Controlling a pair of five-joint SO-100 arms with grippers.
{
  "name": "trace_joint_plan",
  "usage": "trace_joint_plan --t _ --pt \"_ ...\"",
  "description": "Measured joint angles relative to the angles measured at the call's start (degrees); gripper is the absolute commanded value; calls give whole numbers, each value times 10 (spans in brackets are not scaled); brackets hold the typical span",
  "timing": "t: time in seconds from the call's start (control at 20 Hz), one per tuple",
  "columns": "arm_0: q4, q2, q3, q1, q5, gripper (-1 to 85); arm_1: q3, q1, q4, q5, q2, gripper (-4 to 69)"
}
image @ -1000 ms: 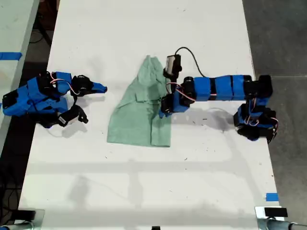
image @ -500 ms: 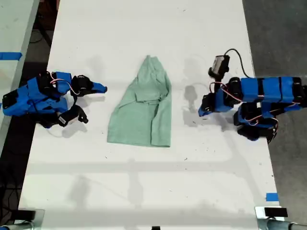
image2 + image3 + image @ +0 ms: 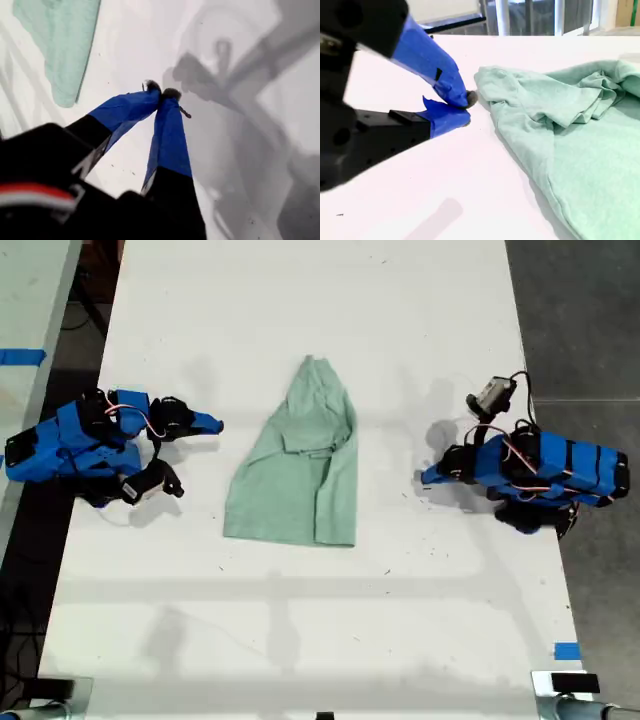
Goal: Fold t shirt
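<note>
T shirt (image 3: 297, 475) lies mid-desk (image 3: 300, 640), sides folded in, untouched; my first pincer (image 3: 161, 91) and second pincer (image 3: 466, 107) are both closed empty, apart from it; next probably a lengthwise fold.

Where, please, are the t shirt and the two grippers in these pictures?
t shirt (image 3: 300, 475): exterior view, middle of the folded cloth.
my first gripper (image 3: 161, 93): first wrist view, where the two closed blue fingertips meet.
my second gripper (image 3: 466, 109): second wrist view, between the closed fingertips beside the cloth's edge.
</note>
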Motion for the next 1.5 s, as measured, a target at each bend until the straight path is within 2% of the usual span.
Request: trace_joint_plan --t 1.5 --pt "0 0 1 0 0 -1 7 27 4 14 8 18"
